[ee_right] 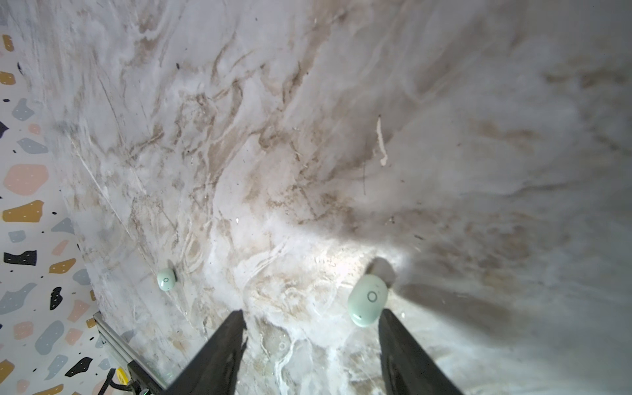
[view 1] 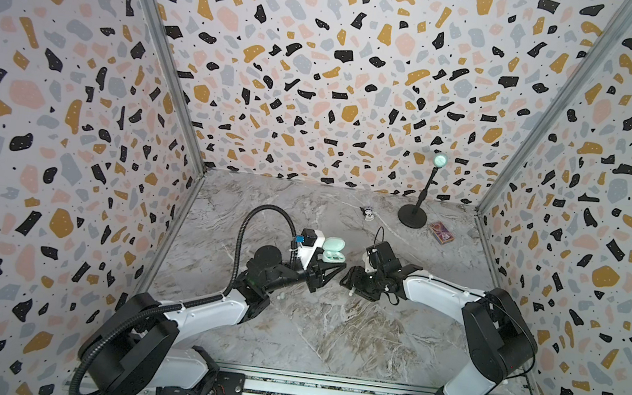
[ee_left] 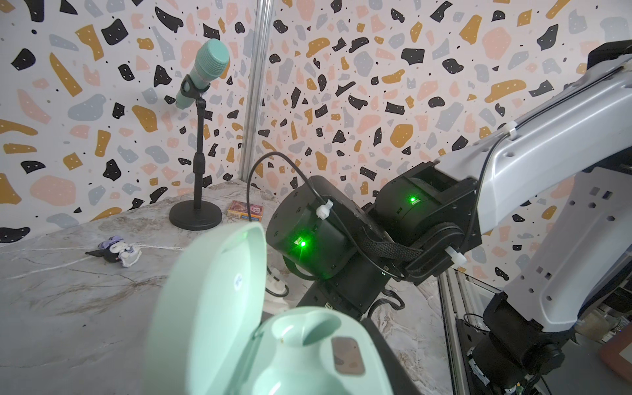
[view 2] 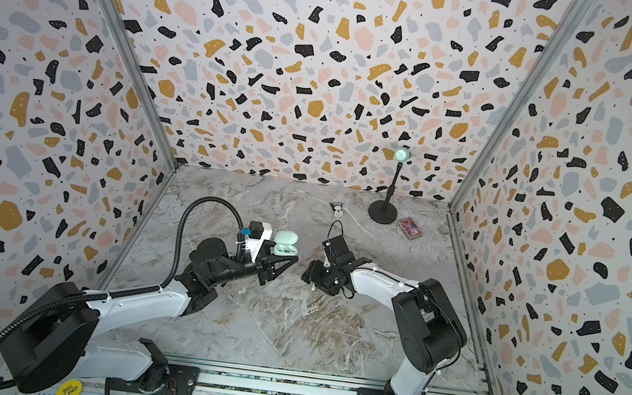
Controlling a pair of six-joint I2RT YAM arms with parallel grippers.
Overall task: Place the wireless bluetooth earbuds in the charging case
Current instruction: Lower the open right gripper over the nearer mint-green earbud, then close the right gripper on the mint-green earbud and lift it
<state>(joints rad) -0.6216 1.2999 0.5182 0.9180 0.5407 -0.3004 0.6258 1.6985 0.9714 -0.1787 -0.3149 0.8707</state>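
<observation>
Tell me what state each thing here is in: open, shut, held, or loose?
Case, lid open, visible socket empty.
Left gripper, shut on the case.
Right gripper, open, empty.
Near earbud, loose on the table, beside the right gripper.
Far earbud, loose on the table.
Mic, upright in its stand.
Card box, lying flat.
Toy, lying down.

The charging case (view 1: 334, 251) is a mint-green rounded shell. Its lid is hinged open and stands up behind the base. In both top views it sits near the centre. One moulded well in the base shows vacant. Two mint buds lie well apart on the tabletop (ee_right: 307, 136): the near earbud (ee_right: 367, 301) and the far earbud (ee_right: 166, 279). Each carries a dark ring mark.
</observation>
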